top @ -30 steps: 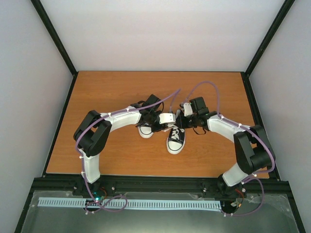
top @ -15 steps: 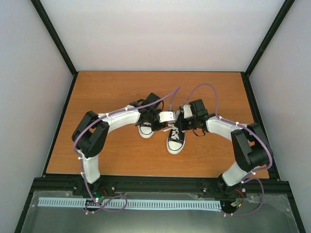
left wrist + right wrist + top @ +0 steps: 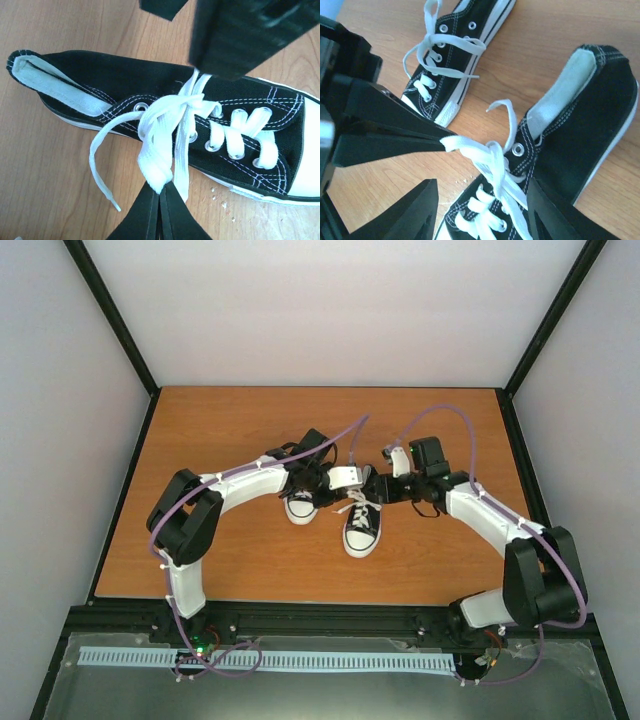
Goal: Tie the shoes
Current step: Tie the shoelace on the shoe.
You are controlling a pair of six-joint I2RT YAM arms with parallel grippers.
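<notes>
Two black shoes with white toe caps lie side by side mid-table, one [image 3: 362,530] nearer the arms and one [image 3: 299,508] to its left. In the left wrist view my left gripper [image 3: 160,192] is shut on a white lace loop [image 3: 156,150] drawn out sideways from the knot of the nearer shoe [image 3: 125,80]. A loose lace end [image 3: 97,170] trails onto the wood. My right gripper [image 3: 482,210] hangs open over the same shoe [image 3: 600,115], its fingers [image 3: 415,210] straddling the laces and holding nothing. The left gripper's fingers [image 3: 395,135] show there pinching the loop [image 3: 470,147].
The second shoe [image 3: 480,17] lies just beyond, with a loosely knotted lace. Small white crumbs [image 3: 220,197] dot the wooden table [image 3: 220,430]. Black frame rails [image 3: 320,618] border the table, and pale walls stand on three sides.
My right gripper has opened, and its arm has drawn back to the right. The left gripper stays shut on the lace loop, barely moved.
</notes>
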